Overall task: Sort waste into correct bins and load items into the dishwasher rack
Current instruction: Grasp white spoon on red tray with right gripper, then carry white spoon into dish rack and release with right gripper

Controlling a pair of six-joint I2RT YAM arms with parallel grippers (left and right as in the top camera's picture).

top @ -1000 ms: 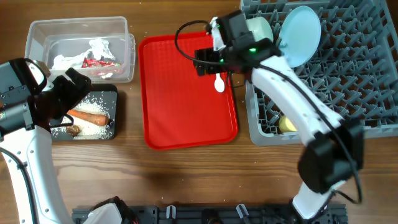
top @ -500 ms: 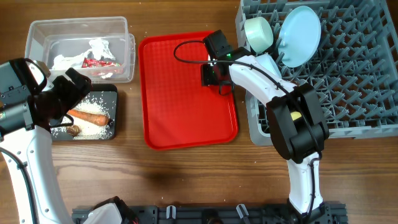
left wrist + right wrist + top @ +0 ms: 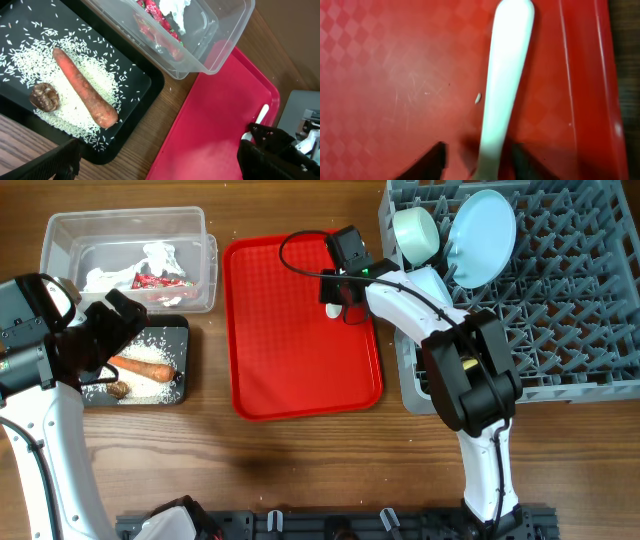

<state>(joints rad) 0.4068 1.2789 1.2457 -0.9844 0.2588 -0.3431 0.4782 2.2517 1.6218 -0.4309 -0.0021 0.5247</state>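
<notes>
The white spoon (image 3: 333, 310) lies on the red tray (image 3: 290, 370) near its right rim. My right gripper (image 3: 337, 292) is low over the spoon, open, with a finger on each side of the handle (image 3: 507, 75); its jaws (image 3: 480, 152) do not press the spoon. My left gripper (image 3: 122, 332) hovers open and empty by the black tray (image 3: 186, 370), which holds the carrot (image 3: 143, 366), rice (image 3: 160, 343) and a brown lump (image 3: 118, 389). The clear tub (image 3: 60, 228) holds the red wrapper (image 3: 158, 281) and crumpled paper (image 3: 160, 255).
The grey dishwasher rack (image 3: 570, 320) at the right holds the pale blue plate (image 3: 485, 235), a pale bowl (image 3: 415, 232) and the yellow cup (image 3: 461, 380). The right arm lies across the rack's left edge. In the left wrist view the carrot (image 3: 82, 90) and tub (image 3: 220, 55) show.
The right gripper has come down from above the tray's right side to the tray surface and shifted slightly. The spoon now lies flat between its fingers. The left arm has not moved.
</notes>
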